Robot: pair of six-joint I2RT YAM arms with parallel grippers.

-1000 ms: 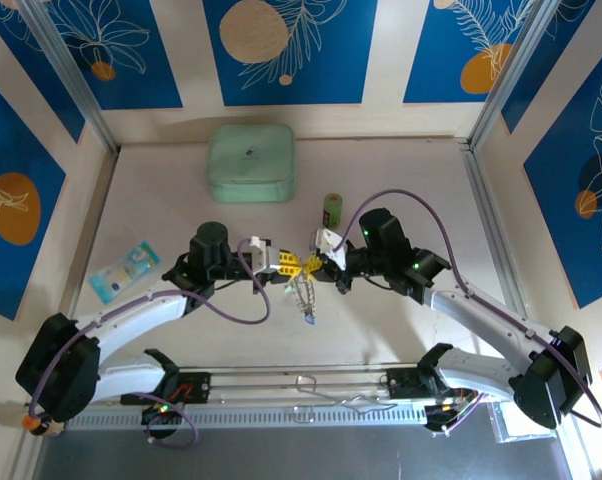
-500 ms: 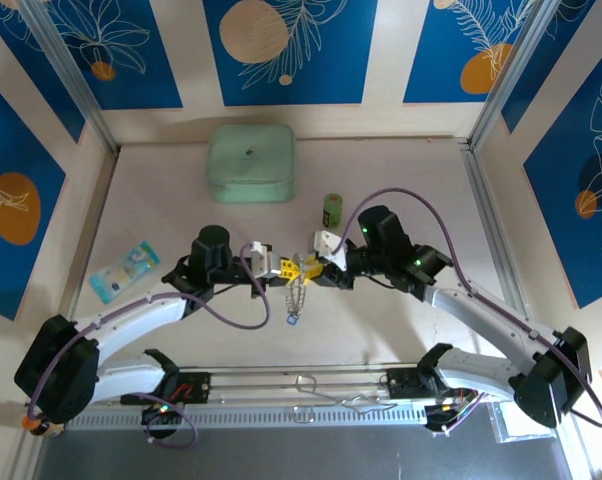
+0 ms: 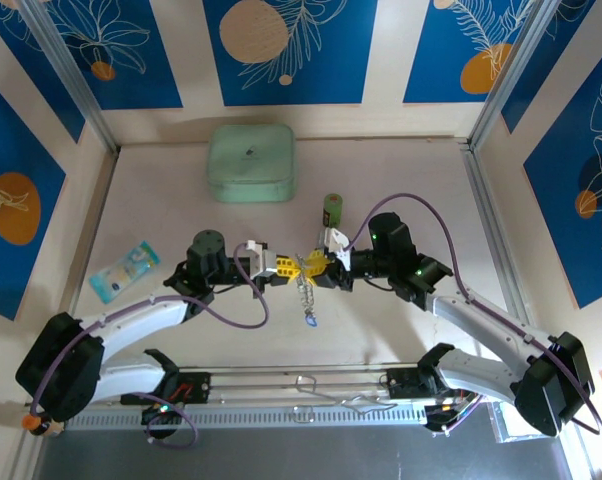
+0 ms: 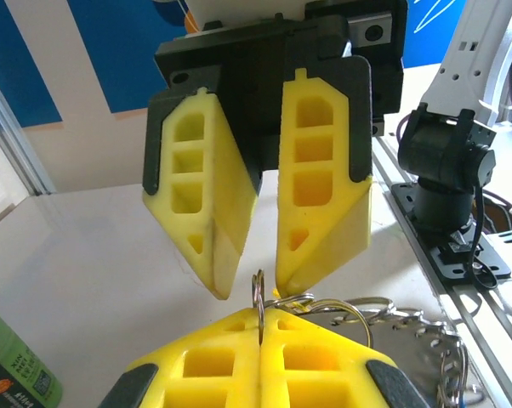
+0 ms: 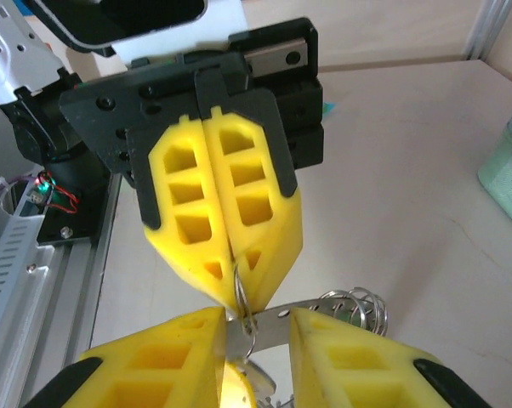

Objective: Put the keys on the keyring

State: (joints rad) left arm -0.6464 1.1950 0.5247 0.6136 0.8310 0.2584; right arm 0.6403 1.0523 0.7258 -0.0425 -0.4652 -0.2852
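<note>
You are at the threading step, as I judge it. Your left gripper (image 5: 232, 293) is closed tight on the thin keyring (image 4: 258, 287) and holds it edge-on above the middle of the table. Your right gripper (image 3: 323, 266) faces it from 3 o'clock, with its jaws partly apart on both sides of the ring. A flat silvery piece (image 5: 264, 331) lies across that gap. It may be a key blade, but I cannot tell if the pads press it. A chain (image 3: 304, 295) hangs toward 6 o'clock, and at its end is a small blue thing (image 3: 310, 321), probably a key. The next move calls for very fine alignment of a key's hole with the ring's split, which I cannot make out.
</note>
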